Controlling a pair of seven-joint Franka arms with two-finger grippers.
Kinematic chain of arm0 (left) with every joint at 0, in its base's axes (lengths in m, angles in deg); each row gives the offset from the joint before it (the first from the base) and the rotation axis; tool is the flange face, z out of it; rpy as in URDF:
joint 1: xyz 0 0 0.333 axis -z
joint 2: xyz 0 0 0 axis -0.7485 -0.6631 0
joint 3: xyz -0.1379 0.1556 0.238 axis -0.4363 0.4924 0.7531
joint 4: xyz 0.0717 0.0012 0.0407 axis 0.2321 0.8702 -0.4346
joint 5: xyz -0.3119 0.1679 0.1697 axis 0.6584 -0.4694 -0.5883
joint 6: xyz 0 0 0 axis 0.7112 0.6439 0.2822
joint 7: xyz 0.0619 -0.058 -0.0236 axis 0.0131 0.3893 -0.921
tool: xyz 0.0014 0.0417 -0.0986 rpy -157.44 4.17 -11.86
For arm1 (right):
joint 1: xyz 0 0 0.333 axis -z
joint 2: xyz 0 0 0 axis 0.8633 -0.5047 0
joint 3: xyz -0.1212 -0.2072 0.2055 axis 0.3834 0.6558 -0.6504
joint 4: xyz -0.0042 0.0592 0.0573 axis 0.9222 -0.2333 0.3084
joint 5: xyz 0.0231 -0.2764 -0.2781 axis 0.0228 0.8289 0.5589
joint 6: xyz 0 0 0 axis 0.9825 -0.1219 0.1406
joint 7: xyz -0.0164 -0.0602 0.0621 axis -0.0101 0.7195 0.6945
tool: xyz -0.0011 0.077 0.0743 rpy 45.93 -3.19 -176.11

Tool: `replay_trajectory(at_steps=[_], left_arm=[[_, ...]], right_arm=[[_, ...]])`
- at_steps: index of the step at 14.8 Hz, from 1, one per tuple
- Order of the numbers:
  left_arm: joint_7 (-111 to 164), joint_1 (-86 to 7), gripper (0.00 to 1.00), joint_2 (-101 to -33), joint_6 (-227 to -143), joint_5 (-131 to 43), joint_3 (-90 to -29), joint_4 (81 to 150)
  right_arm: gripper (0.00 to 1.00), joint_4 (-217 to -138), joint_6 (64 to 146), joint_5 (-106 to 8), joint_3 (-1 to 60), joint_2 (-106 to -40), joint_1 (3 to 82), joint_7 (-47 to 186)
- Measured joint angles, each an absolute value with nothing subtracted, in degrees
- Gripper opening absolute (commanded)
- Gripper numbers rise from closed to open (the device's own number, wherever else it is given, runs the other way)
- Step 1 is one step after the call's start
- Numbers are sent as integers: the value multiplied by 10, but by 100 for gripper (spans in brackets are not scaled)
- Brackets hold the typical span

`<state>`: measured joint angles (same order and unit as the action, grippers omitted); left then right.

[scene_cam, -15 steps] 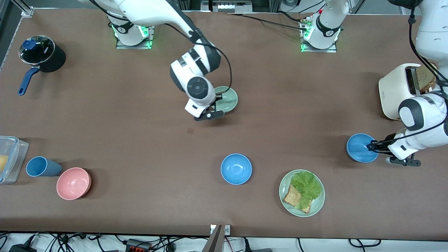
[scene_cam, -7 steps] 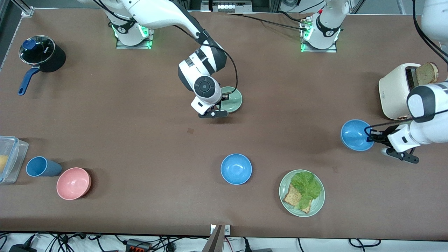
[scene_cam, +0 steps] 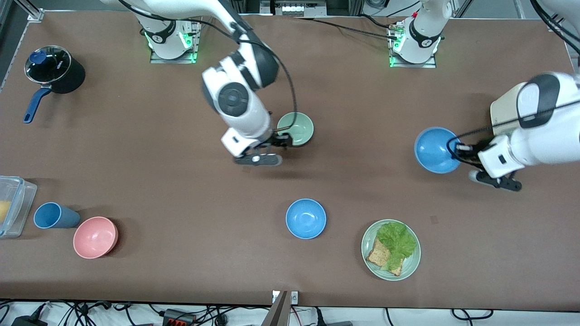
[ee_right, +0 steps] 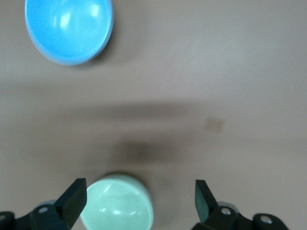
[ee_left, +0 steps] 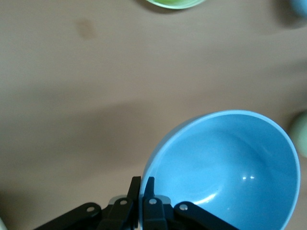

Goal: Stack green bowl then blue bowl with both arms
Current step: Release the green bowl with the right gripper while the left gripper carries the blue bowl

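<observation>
The green bowl [scene_cam: 295, 129] sits upright on the table's middle, toward the arms' bases; it also shows in the right wrist view [ee_right: 117, 203]. My right gripper [scene_cam: 281, 140] [ee_right: 139, 191] hangs open well above it, fingers wide apart and touching nothing. My left gripper [scene_cam: 455, 151] [ee_left: 143, 184] is shut on the rim of a blue bowl [scene_cam: 437, 150] [ee_left: 225, 167] and holds it tilted in the air over the table toward the left arm's end. A second blue bowl [scene_cam: 306, 218] [ee_right: 69, 28] stands on the table, nearer to the front camera than the green bowl.
A pale green plate [scene_cam: 368, 240] with lettuce and bread lies beside the second blue bowl. A white toaster [scene_cam: 500, 115] is at the left arm's end. A pink bowl [scene_cam: 95, 237], blue cup [scene_cam: 50, 215], plastic box [scene_cam: 13, 203] and black pot [scene_cam: 56, 68] are at the right arm's end.
My left gripper has lifted the blue bowl and carried it toward the table's middle. My right gripper has let go of the green bowl, opened and risen; the bowl stays on the table.
</observation>
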<state>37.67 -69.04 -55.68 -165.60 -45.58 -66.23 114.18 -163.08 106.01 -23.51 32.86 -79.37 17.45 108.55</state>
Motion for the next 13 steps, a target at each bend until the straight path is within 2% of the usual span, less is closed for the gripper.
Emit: replay_trajectory(at_steps=[3, 7, 10, 13], left_arm=[[218, -689, 1, -519, -1635, -423, -736, 1149], [-51, -661, 0, -536, -1724, -421, -867, 1166], [-159, -585, 0, -576, -1802, -443, -879, 1183], [-205, -552, 0, -633, -1878, -501, -878, 1208]], right_arm=[[100, -1631, 1038, -222, 384, -754, 179, 1080], [100, -1632, 1004, -222, 421, -735, 199, 1075], [100, -1632, 983, -221, 432, -729, 236, 1060], [100, -1631, 981, -221, 411, -714, 313, 1002]])
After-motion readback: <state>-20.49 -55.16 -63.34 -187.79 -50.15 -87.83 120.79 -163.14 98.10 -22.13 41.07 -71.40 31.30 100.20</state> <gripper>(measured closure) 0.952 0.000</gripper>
